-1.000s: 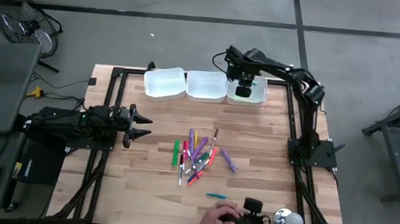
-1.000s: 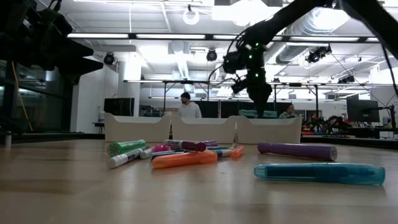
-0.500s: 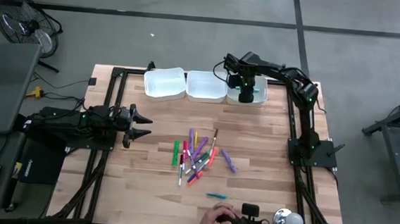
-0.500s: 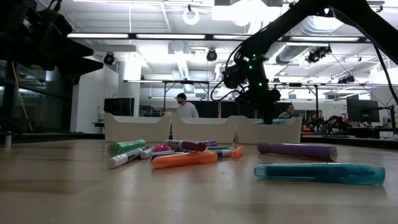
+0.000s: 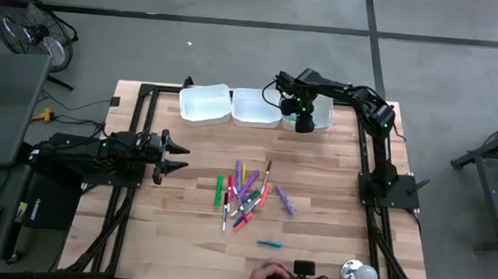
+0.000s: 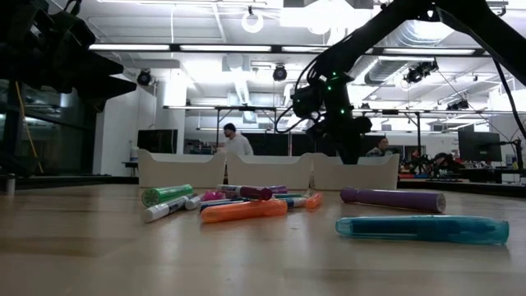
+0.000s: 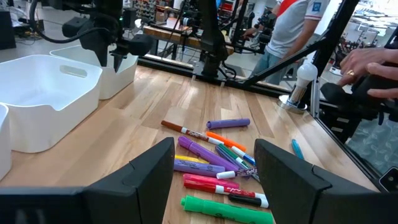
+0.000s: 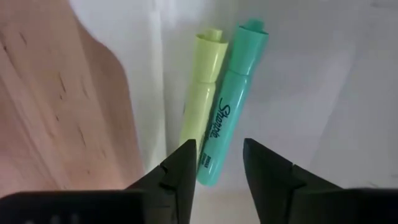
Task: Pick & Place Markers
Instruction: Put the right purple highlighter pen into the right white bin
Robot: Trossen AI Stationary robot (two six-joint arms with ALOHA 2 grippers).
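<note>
Right gripper hovers over the end tray, fingers parted above two markers; left fingers spread wide

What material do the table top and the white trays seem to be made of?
Table top: seemingly wood with a pale matte finish; plank seams and grain show.
White trays: probably plastic, smooth and faintly glossy; thin moulded walls with rounded corners.

Wood table: markers, three trays.

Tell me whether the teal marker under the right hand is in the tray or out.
In. The teal marker lies flat on the tray floor beside a yellow marker, the right hand open above it.
</note>
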